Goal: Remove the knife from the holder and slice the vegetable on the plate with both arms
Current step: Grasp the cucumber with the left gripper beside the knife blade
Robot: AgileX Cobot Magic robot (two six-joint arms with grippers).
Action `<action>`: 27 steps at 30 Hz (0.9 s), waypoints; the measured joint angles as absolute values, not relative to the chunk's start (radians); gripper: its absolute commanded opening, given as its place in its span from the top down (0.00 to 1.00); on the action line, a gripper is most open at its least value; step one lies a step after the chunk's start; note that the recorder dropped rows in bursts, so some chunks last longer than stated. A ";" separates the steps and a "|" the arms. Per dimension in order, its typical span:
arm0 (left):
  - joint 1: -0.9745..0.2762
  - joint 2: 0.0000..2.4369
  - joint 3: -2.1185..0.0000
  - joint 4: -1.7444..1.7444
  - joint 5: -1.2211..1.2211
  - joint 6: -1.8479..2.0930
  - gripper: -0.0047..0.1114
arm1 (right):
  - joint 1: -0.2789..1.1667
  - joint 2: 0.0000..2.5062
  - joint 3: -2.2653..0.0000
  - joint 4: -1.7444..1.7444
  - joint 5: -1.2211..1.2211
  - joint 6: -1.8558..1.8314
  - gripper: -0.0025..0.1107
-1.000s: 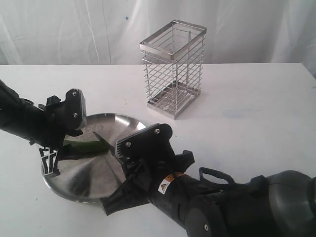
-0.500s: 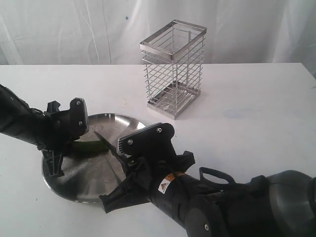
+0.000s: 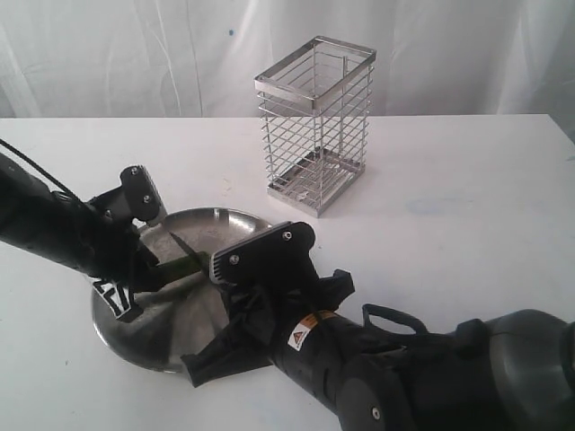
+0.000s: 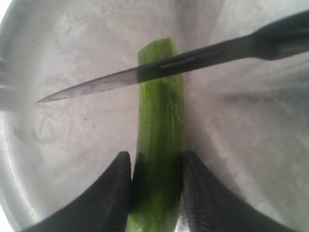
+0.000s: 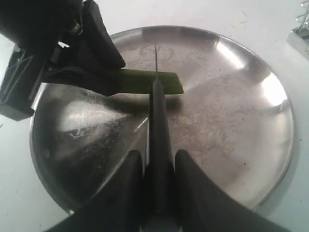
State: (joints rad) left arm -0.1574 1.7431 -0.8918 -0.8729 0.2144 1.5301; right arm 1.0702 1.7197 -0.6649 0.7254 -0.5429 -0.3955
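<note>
Slicing stage, exterior view with 2 wrist views. The left gripper (image 4: 157, 157) reaches in from 9 o'clock of the plate (image 3: 238, 220) and pinches the vegetable (image 4: 159, 135); its fingers (image 4: 113, 193) sit against both sides of the green body. The right gripper (image 5: 158, 154), entering from 5 o'clock, is clenched on the handle of the knife (image 5: 157, 121), blade tip aimed toward 11 o'clock. The blade crosses the vegetable near its free cut end, well clear of the left fingers; whether the edge already touches the skin cannot be told. The vegetable lies on the plate just toward 12 o'clock of centre. The holder (image 3: 316, 126) stands with nothing in it at 1 o'clock, well apart, on the table (image 3: 467, 206).

Likely hazards:
1. The round, smooth vegetable may roll or slip out of the pinch if the blade bears down off-centre.
2. The steel plate may slide on the table under sideways sawing force.
3. The slim handle may twist between the right fingers, so the edge skids along the skin instead of cutting.
</note>
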 measured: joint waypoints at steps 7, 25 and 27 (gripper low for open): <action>-0.159 1.711 -0.892 -0.852 0.292 1.363 0.87 | 1.070 1.714 -0.665 0.789 -0.581 -0.537 0.98; -0.163 1.754 -0.891 -0.710 0.233 1.107 0.45 | 1.070 1.668 -0.655 0.861 -0.481 -0.665 0.98; -0.163 1.754 -0.891 -0.710 0.228 1.103 0.45 | 1.070 1.668 -0.654 0.863 -0.480 -0.665 0.98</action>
State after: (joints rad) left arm -0.1627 1.7541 -0.8911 -0.7096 0.2278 1.1031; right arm 1.0702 1.6677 -0.6543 0.8628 -0.4797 -0.6649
